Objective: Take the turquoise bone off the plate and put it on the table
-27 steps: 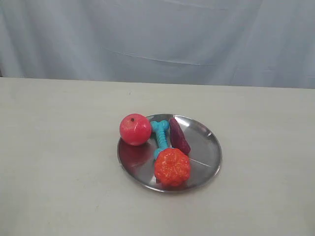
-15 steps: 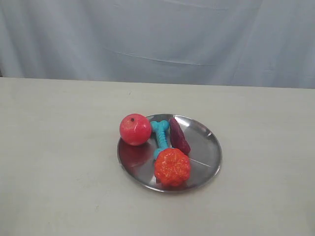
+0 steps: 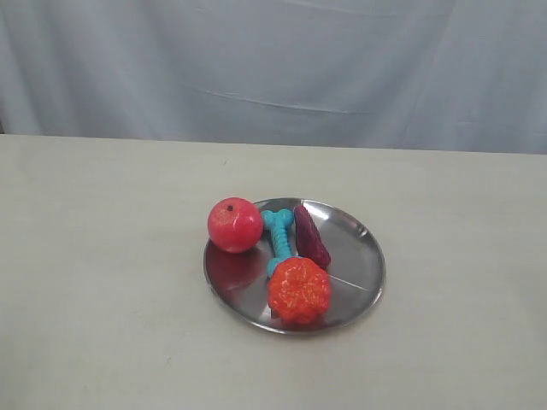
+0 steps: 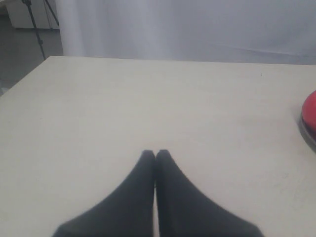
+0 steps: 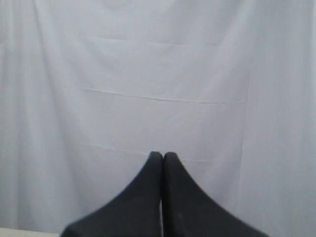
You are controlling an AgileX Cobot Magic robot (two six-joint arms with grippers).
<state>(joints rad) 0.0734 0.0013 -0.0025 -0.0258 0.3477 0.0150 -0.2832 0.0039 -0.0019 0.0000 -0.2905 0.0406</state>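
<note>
Black left gripper (image 4: pixel 155 152), tips pressed together, hangs above the table (image 4: pixel 148 98); the right gripper (image 5: pixel 163 154), likewise closed, faces the cloth backdrop (image 5: pixel 148 74). Well ahead of the left gripper, the turquoise bone (image 3: pixel 279 239) lies on the plate (image 3: pixel 367 256) between a red ball (image 3: pixel 234 225) and a purple toy (image 3: pixel 312 235).

plate (image 3: pixel 355 256) on table (image 3: pixel 102 299) | bone (image 3: pixel 279 232) on plate, between ball (image 3: pixel 234 225) and oblong toy (image 3: pixel 312 236) | lumpy toy (image 3: pixel 299 290) before it

Looks like a lab or recording setup: bare table (image 3: pixel 102 282) before a hung cloth backdrop (image 3: pixel 273 68), tripod legs (image 4: pixel 35 27) on a grey floor (image 4: pixel 19 54) past the table's edge (left wrist view), toys (image 3: pixel 235 225) staged on a plate (image 3: pixel 355 256).
</note>
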